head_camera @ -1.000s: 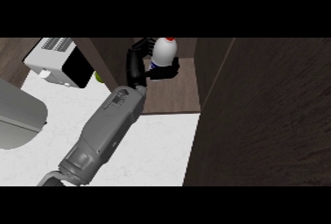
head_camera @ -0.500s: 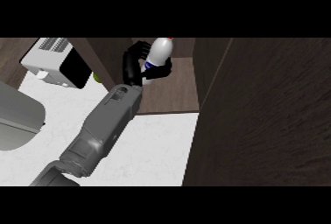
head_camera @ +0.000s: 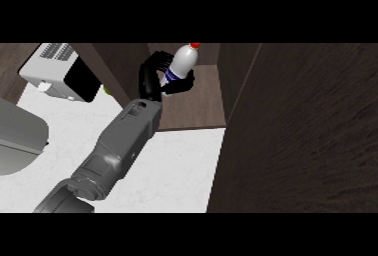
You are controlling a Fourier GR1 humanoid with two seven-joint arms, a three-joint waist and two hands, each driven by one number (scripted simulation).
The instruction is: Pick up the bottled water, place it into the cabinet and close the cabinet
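- Inside the open cabinet (head_camera: 198,107), above its brown shelf floor, the bottled water (head_camera: 181,61) is held with its red cap pointing toward the cabinet's back, at the top edge of the view.
- Gripping it is the left hand (head_camera: 153,82) — black fingers curled round the lower half of the bottle on one side, thumb wrapped under the blue label on the other.
- Compared with a second ago, the bottle sits a little further into the cabinet and has tipped into a lean; it was more upright then, and now more of its white body shows clear of the fingers.
- The grey forearm (head_camera: 122,145) has stretched along with it, running from the lower left of the view across the pale counter (head_camera: 173,170) to the shelf's front edge.
- My reading is that the carry is all but done and the placing step is under way — whether the bottle's base already touches the shelf I cannot tell, since the hand covers it.
- Still to come, as I judge it: letting go, drawing the hand back out, then swinging the dark wood door (head_camera: 310,130), which fills the view's right side, closed.
- The right hand does not show.
- A white appliance (head_camera: 53,70) stands on the counter to the left, well apart from the work.
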